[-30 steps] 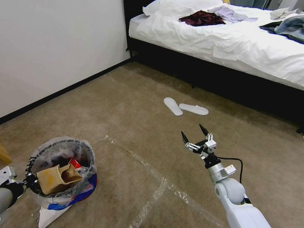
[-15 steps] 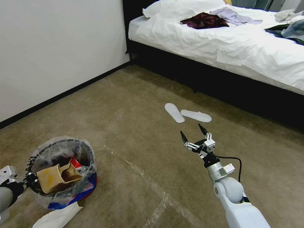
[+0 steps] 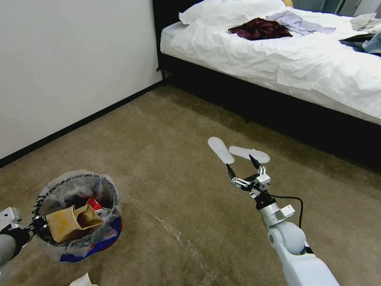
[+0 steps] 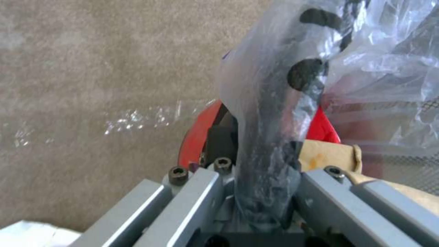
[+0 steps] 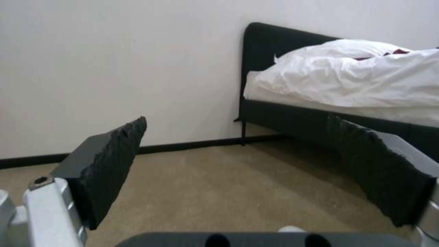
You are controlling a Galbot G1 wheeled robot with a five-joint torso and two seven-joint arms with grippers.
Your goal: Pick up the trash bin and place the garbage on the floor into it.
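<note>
My left tool is clamped on the rim of the wire-mesh trash bin, held just above the carpet at my left w/ cardboard tray inside: light, stiff rim, slippery liner; right tool spread, empty.

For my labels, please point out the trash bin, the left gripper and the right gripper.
trash bin [image 3: 101, 186]: head view, wire rim.
left gripper [image 4: 263, 192]: left wrist view, between fingertips.
right gripper [image 3: 242, 166]: head view, between fingertips.
</note>
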